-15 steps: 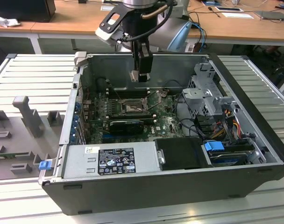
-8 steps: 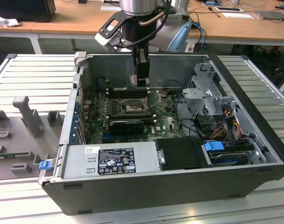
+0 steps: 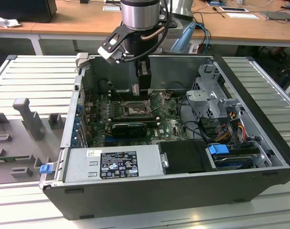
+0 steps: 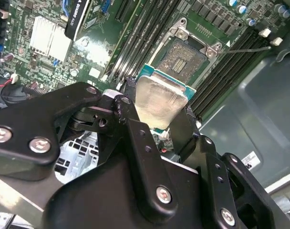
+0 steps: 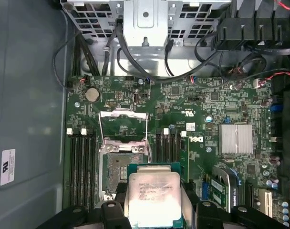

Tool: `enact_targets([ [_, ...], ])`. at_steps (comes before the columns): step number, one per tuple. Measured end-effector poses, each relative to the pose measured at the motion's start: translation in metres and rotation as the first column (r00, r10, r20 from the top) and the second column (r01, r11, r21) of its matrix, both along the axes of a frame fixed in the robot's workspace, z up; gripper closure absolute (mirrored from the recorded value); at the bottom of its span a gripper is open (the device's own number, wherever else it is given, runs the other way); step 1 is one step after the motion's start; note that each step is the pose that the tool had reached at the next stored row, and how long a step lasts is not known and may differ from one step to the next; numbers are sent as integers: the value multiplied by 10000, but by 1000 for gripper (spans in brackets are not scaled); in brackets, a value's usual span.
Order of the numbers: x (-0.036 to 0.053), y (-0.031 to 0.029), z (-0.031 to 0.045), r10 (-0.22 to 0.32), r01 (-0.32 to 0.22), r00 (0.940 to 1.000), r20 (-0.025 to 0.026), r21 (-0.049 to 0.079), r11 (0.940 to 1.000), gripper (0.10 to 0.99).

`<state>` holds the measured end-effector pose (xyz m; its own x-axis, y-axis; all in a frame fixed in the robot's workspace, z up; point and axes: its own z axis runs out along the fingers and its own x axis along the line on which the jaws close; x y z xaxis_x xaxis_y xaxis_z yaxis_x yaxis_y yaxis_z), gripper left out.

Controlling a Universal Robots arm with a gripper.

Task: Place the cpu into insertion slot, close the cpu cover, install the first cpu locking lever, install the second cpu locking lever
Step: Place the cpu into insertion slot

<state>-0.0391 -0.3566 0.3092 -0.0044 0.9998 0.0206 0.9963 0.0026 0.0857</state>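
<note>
The cpu (image 4: 161, 98) sat pinched by its edges in our tool (image 4: 159, 110), above the board (image 4: 88, 57), not seated. The insertion slot (image 4: 183, 57) lay bare just past it, partly under the cpu. First wrist view gave us the cpu cover (image 5: 123, 114) flipped open beyond the slot; second wrist view, the grip itself.

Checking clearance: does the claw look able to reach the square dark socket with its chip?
Probably yes. The claw grips the small square silver-faced chip close to the square dark socket; the thin silvery frame cover stands swung back, and nothing lies across the socket.
</note>
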Motion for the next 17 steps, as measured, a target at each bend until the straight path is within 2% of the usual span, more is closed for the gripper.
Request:
enact_targets([
  [6, -4, 11, -141, -2, 2, 10000, 0, 0, 10000, 561],
  [9, -11, 32, -241, 0, 0, 10000, 1, 0, 10000, 561],
  [11, -28, 60, -306, 1, -1, 10000, 0, 0, 10000, 561],
  [15, -49, 105, -390, 0, 0, 10000, 0, -1, 10000, 561],
  [17, -54, 123, -467, 2, -2, 10000, 1, 1, 10000, 561],
])
